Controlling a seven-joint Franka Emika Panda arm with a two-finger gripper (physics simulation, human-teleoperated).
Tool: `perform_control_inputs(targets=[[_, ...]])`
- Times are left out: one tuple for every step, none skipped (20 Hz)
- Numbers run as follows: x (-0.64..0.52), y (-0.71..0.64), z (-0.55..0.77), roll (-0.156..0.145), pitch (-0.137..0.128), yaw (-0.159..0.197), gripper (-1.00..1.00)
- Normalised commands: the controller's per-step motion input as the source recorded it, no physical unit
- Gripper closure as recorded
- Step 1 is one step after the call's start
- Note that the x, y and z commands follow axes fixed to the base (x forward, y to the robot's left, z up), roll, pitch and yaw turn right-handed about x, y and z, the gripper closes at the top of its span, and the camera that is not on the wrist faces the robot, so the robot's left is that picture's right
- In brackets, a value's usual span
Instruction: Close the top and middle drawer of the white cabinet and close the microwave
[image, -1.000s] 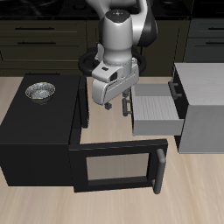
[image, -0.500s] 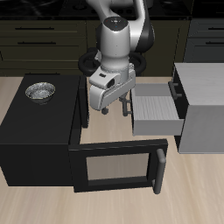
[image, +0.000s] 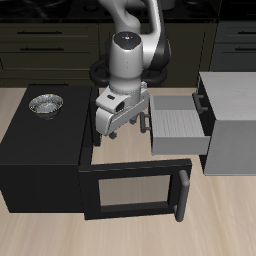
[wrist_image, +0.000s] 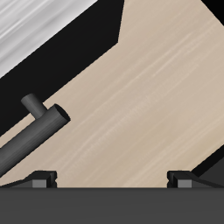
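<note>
microwave (image: 40, 160) door (image: 135, 188) open, long axis along table's front

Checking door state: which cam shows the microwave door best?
Exterior view: the microwave door shows whole, swung open, bar handle at its free end. The wrist view catches a dark bar, the open drawer's handle, over bare table.
</note>
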Motion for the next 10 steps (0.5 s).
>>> perform_control_inputs(targets=[[0.02,-0.05,-0.19,-0.026,0.008,0.025,-1.0],[0.04,-0.06,-0.13,-0.003,0.03,-0.031,-1.0],[0.0,0.05,-0.02,-0.009,0.001,-0.013,-1.0],[0.02,0.07,0.0,0.007,-0.023,-0.005,-1.0],[0.05,0.02,-0.02,0.012,-0.009,-0.02,-1.0],[0.04,0.2,-0.05,0.006,-0.001,-0.042,-1.0],[0.06,0.11,-0.06,0.024,-0.004,0.002,-1.0],[0.0,0.0,0.0,0.0,0.0,0.0,-1.0],[0.04,0.41,-0.22,0.056,-0.007,-0.04,-1.0],[0.07,0.2,-0.22,0.045,0.053,-0.012,-1.0]])
